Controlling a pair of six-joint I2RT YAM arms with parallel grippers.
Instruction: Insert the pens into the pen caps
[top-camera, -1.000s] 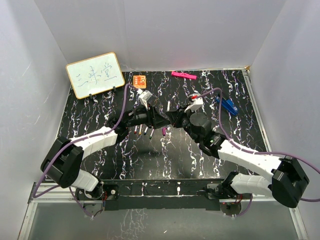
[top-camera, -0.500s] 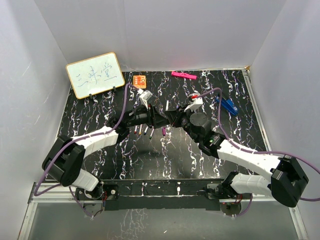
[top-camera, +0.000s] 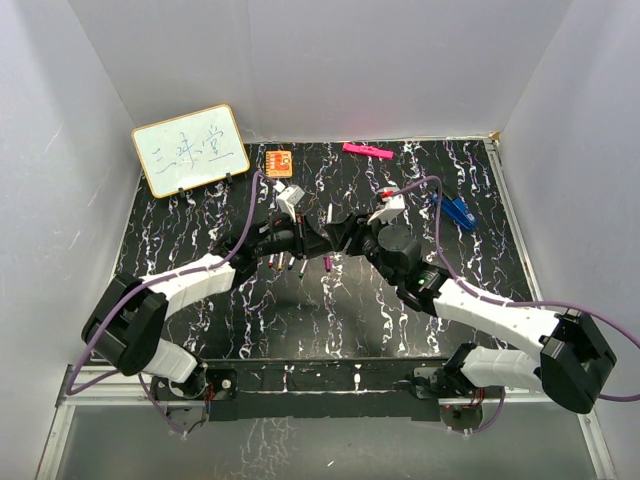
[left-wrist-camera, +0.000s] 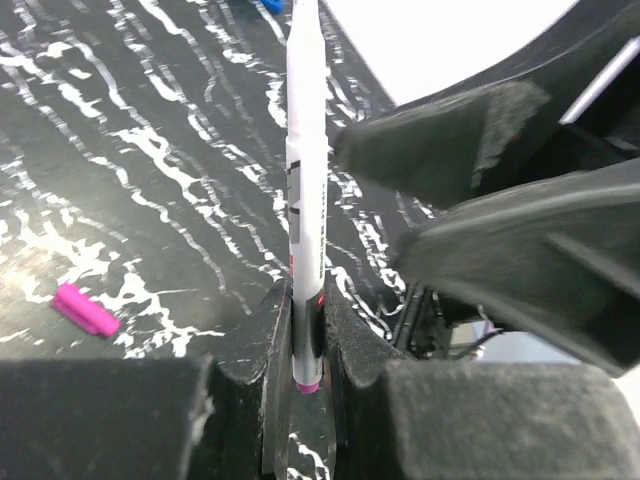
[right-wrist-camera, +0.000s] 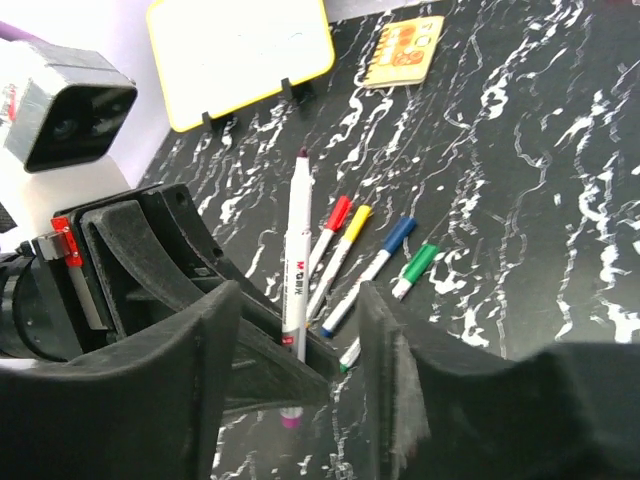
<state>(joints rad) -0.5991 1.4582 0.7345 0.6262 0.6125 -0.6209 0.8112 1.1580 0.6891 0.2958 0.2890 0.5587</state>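
My left gripper (left-wrist-camera: 305, 330) is shut on the lower end of a white pen (left-wrist-camera: 305, 190) with a purple tail. The pen stands upright above the table, its dark tip bare (right-wrist-camera: 302, 152). My right gripper (right-wrist-camera: 295, 370) is open, its fingers (left-wrist-camera: 450, 150) standing on either side of that pen and apart from it. A purple pen cap (left-wrist-camera: 85, 308) lies loose on the black table, also visible as the purple cap (top-camera: 327, 263) from above. Behind, several pens lie side by side, wearing red (right-wrist-camera: 340, 212), yellow (right-wrist-camera: 357, 220), blue (right-wrist-camera: 398, 233) and green (right-wrist-camera: 418, 262) caps.
A yellow-framed whiteboard (top-camera: 190, 149) stands at the back left with an orange card (top-camera: 279, 162) beside it. A flat pink bar (top-camera: 366, 151) lies at the back wall. A blue clip-like piece (top-camera: 458, 211) sits at the right. White walls enclose the table.
My left gripper has closed onto the purple-tailed pen. My right gripper, shut before, has opened and let go of it. My left arm has shifted slightly.
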